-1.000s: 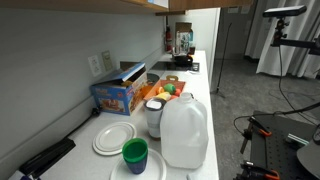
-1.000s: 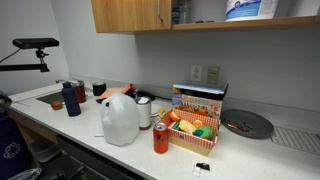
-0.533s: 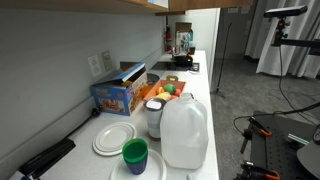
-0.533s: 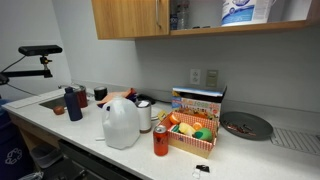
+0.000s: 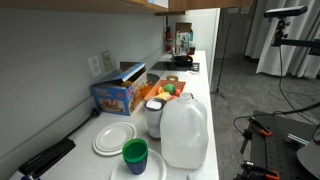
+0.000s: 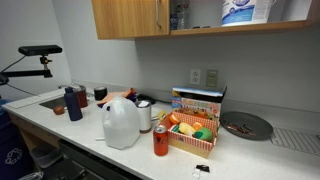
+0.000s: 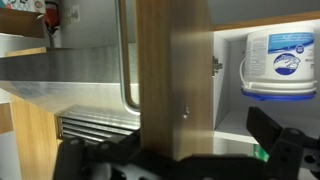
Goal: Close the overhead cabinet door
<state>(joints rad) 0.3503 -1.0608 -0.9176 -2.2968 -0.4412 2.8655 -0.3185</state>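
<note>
In the wrist view the overhead cabinet door (image 7: 172, 70), a light tan wood panel, fills the middle of the picture and stands close in front of my gripper (image 7: 180, 150). The gripper's dark fingers show far apart at the lower left and lower right, open and holding nothing. Right of the door, the open cabinet compartment holds a white tub with a blue label (image 7: 280, 65). In an exterior view the door (image 6: 163, 16) hangs beside the open compartment with the tub (image 6: 245, 10). The arm and gripper do not show in either exterior view.
The counter (image 6: 250, 150) below carries a milk jug (image 6: 121, 122), a red can (image 6: 161, 139), a box of toy food (image 6: 193, 125), a dark plate (image 6: 246, 124) and bottles near the sink (image 6: 70, 100). A camera stand (image 6: 38, 50) is at the side.
The picture of one exterior view shifted a little between a second ago and half a second ago. Since then nothing has visibly moved.
</note>
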